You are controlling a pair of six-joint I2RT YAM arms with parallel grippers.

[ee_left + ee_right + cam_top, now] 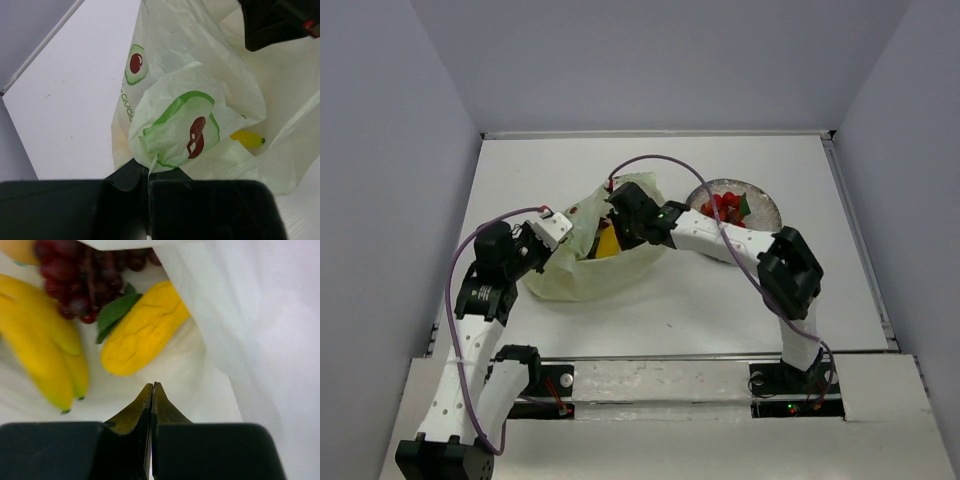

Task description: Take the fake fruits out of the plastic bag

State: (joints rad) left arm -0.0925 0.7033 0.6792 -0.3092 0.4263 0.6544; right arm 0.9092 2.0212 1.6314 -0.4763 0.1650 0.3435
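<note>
The pale yellow-green plastic bag (588,277) lies left of centre on the table. My left gripper (148,167) is shut on a bunched fold of the plastic bag (175,125) at its left edge. My right gripper (152,386) reaches inside the bag, shut, with nothing between its fingers. Just ahead of its tips lie a yellow elongated fruit (145,330), yellow bananas (40,350) to the left, and a dark purple grape bunch (80,275) with a green leaf (116,312). A red berry cluster (725,207) sits on the grey plate (765,205).
The bag's translucent wall (260,315) rises close on the right of my right gripper. The right arm's dark wrist (275,20) shows over the bag mouth in the left wrist view. White table (720,300) lies in front of the bag and plate.
</note>
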